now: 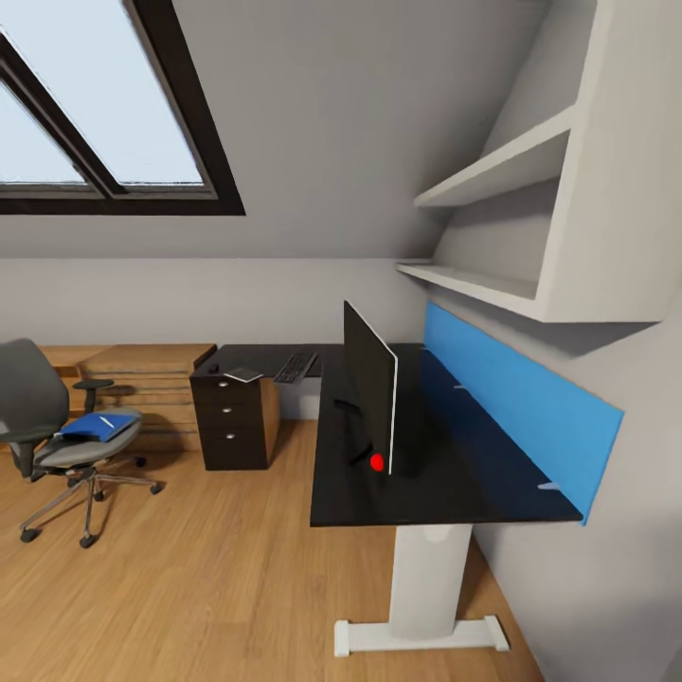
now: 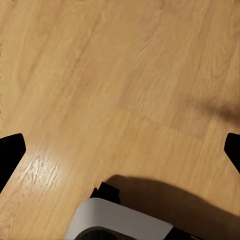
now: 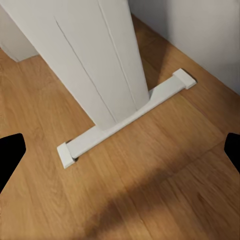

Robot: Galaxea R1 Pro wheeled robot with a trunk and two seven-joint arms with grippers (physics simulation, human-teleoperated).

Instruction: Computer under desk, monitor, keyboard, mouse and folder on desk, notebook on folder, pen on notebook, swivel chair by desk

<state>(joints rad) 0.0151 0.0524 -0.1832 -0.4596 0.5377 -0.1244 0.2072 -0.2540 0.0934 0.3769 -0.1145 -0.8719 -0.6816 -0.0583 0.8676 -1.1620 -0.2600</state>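
Observation:
The black-topped desk runs along the right wall and turns left at the back. On it the monitor stands edge-on, with a small red spot by its base. The keyboard lies on the back section. Further left are a flat dark item with a pale edge, perhaps the notebook, and the small dark mouse. The swivel chair stands at the left with the blue folder on its seat; a thin white streak on it may be the pen. The computer is hidden. My left gripper and right gripper hang open over the floor.
A black drawer unit stands under the desk's back corner, with a wooden dresser behind it. The desk's white leg and foot lie close below my right gripper. A blue wall panel and white shelves sit above the desk.

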